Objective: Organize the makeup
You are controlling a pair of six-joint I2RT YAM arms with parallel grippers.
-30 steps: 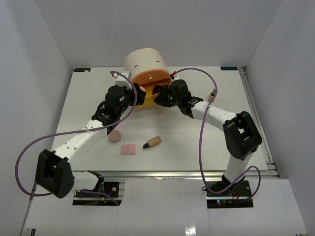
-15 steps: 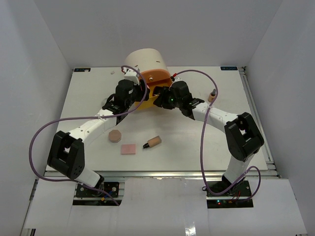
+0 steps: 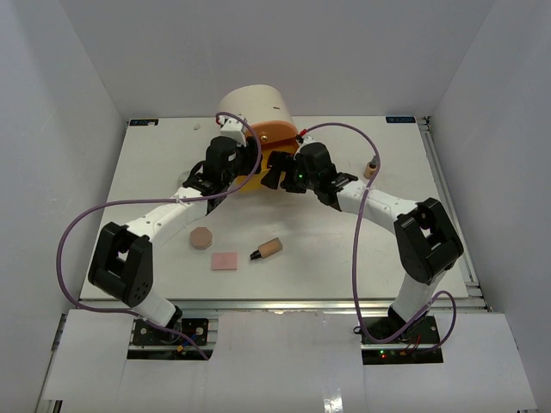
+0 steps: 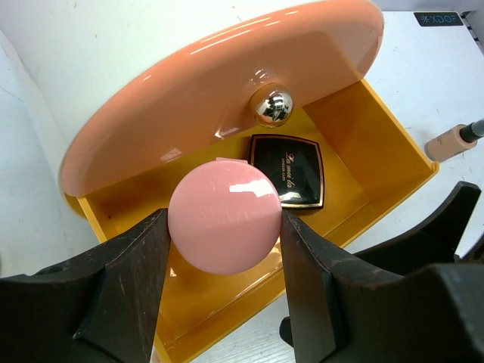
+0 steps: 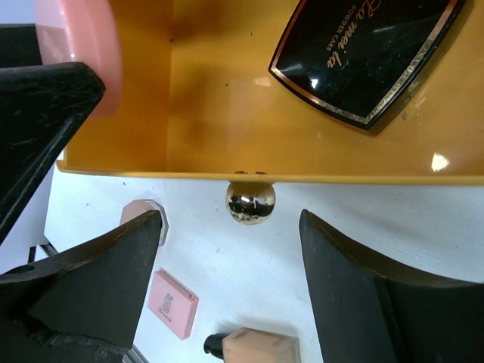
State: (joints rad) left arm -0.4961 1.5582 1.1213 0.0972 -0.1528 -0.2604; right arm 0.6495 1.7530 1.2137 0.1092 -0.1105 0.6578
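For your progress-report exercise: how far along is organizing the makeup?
Done: black compact lies in the open drawer. In hand: left gripper holds the round compact over it; right gripper open by the knob. Left: octagonal compact, rectangular compact, two bottles on the table.

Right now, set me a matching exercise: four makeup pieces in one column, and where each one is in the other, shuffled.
1. pink round compact
2. black square compact
3. pink rectangular compact
4. right-hand tan bottle

A. lying inside the open drawer
B. flat on the table, near side
C. clamped in the left gripper
D. alone on the table's right side

Pairs: 1-C, 2-A, 3-B, 4-D.
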